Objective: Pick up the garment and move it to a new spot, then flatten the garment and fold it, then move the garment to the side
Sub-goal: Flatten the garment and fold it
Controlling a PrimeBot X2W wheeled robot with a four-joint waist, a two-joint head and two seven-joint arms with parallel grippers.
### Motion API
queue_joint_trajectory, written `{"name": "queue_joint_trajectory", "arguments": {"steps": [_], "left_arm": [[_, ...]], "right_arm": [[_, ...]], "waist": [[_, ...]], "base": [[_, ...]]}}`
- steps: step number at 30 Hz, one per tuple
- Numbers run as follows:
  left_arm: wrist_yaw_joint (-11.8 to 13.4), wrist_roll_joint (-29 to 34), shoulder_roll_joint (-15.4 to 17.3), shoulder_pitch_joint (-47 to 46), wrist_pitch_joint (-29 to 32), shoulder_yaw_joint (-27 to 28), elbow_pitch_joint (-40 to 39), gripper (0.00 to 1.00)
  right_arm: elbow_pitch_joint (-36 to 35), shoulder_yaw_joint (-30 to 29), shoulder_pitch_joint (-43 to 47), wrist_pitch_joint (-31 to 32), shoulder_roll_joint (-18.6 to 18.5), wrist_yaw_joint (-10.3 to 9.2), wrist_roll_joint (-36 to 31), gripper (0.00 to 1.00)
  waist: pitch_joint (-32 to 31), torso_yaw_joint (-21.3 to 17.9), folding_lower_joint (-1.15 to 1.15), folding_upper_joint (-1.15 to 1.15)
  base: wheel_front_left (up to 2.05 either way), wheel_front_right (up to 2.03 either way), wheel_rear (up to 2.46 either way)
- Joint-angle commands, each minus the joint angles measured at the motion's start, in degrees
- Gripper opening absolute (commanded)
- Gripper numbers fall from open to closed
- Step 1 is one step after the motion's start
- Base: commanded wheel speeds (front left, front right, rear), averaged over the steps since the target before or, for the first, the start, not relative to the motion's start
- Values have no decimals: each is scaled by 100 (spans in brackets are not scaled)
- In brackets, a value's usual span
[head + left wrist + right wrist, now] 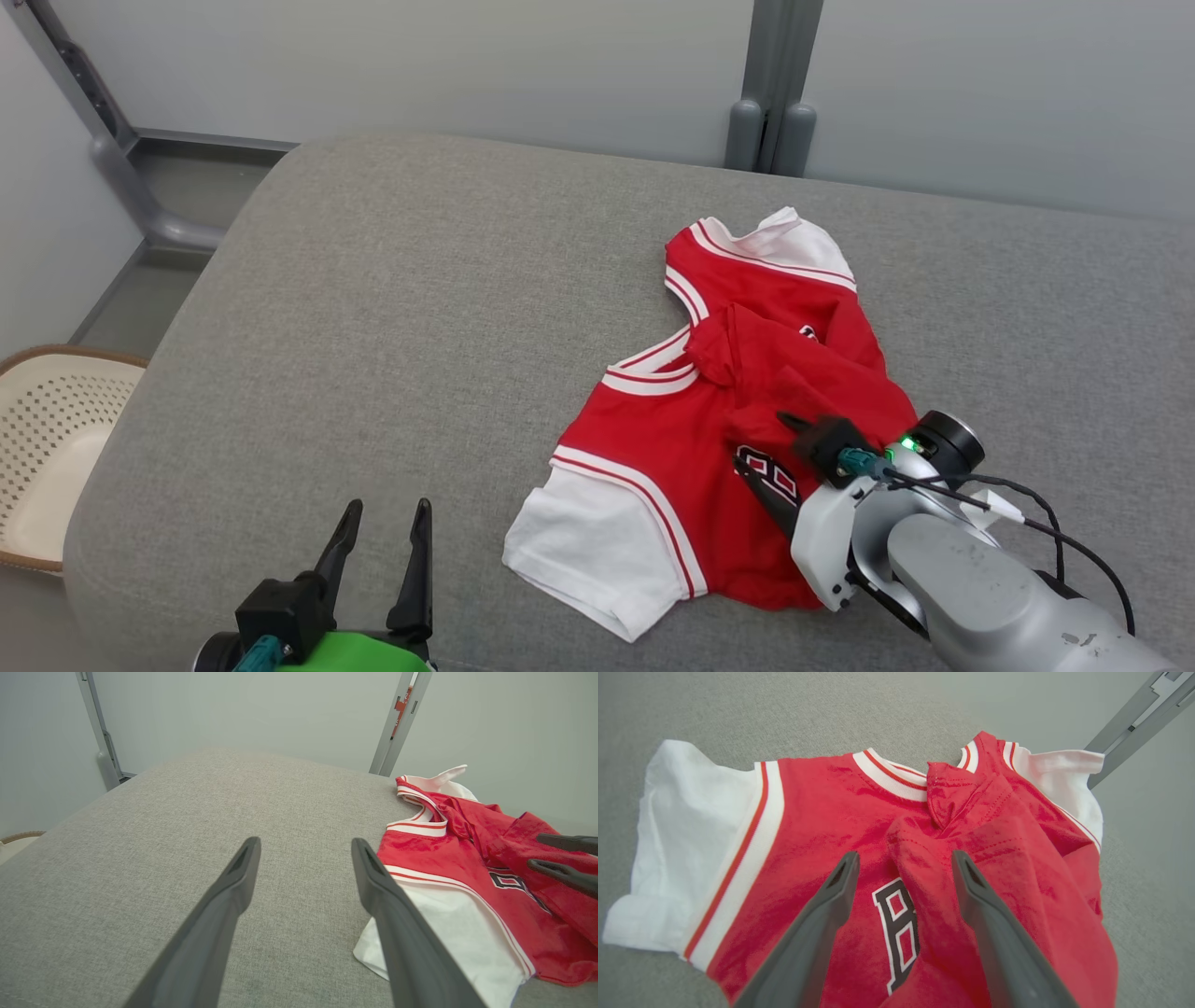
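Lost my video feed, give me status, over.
Left gripper open over cushion. Right gripper open, astride bunched jersey fold. Jersey rumpled, not flat. Basket far left, not in the way.

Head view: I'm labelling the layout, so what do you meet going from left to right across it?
Basket → left gripper → jersey. The right gripper overlaps the jersey, so it is left out.

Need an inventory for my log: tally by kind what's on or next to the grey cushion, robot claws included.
Garment (red and white jersey): 1
Basket (cream, perforated): 1
Claws: 2 (left claw, right claw)
Total: 4
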Motion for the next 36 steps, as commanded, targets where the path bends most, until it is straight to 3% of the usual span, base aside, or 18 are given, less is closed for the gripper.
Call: {"name": "queue_joint_trajectory", "arguments": {"steps": [1, 4, 5, 6, 12, 23, 27, 31, 32, 33, 34, 36], "left_arm": [[-13, -47, 12, -76, -1, -2, -10, 100], [-15, -58, 11, -84, -1, -5, 5, 100], [-15, -67, 11, -86, -1, -6, 7, 100], [-14, -73, 11, -86, -1, -4, 7, 100], [38, -78, 10, 30, -1, 93, -6, 100], [56, -102, 11, 208, -1, 171, -60, 100], [60, -94, 12, 206, -1, 143, -61, 100], [55, -74, 13, 153, -1, 105, -60, 100], [53, -72, 13, 144, -1, 106, -58, 100], [51, -64, 13, 134, -1, 102, -53, 100], [48, -51, 13, 129, -1, 95, -42, 100], [42, -25, 13, 126, -1, 108, -28, 100]], "right_arm": [[259, 30, -95, 72, 61, -5, -25, 100], [753, 76, -218, 130, 170, -5, -48, 100], [917, 83, -296, 89, 208, -5, -79, 24], [987, 66, -317, 58, 241, -5, -66, 0], [1101, -368, -272, -196, 301, -5, 138, 0], [-1592, -2965, 1741, -203, -167, -7, 112, 0], [-2105, -3770, 2521, -203, -31, -5, 210, 0], [-2072, -4515, 3198, -204, 150, -5, 310, 0], [-1983, -4563, 3301, -205, 186, -5, 281, 31], [-1992, -4601, 3333, -205, 225, -4, 252, 90], [-2013, -4627, 3346, -205, 218, -4, 192, 100], [-2146, -4704, 3335, -205, 195, -4, 57, 100]], "waist": [[72, 91, 0, 0], [104, 141, 0, 0], [113, 151, 0, 0], [117, 151, 0, 0], [28, -45, 0, 0], [-97, -991, 0, 0], [-90, -1197, 0, 0], [-70, -1247, 0, 0], [-69, -1248, 0, 0], [-66, -1247, 0, 0], [-64, -1238, 0, 0], [-75, -1214, 0, 0]], "base": [[0, 0, 0], [0, 0, 0], [0, 0, 0], [0, 0, 0], [0, 0, 0], [0, 0, 0], [0, 0, 0], [0, 0, 0], [0, 0, 0], [0, 0, 0], [0, 0, 0], [0, 0, 0]]}}
